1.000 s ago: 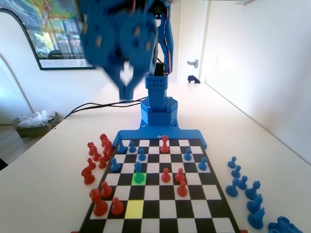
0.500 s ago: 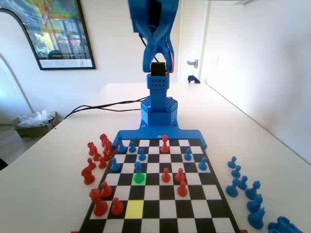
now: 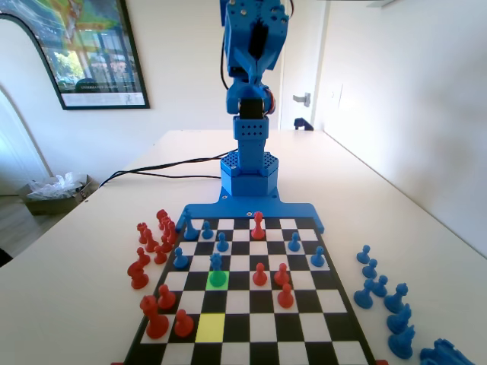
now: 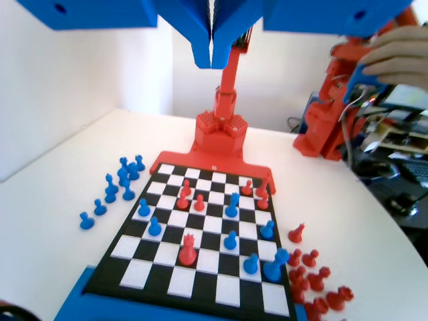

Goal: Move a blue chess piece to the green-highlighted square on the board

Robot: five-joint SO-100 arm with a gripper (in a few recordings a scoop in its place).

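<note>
Red pieces (image 3: 152, 236) heaped on the worktop (image 3: 68, 258) left of the board (image 3: 251, 323) in the fixed view. Blue chess piece (image 3: 218, 273) standing on the green-highlighted square (image 3: 218, 280), with a yellow square (image 3: 210, 328) nearer the camera. Gripper (image 4: 212, 57) raised high over the board in the wrist view, jaws pressed together and empty. Spare blue pieces (image 3: 384, 300) lined up off the right edge.
</note>
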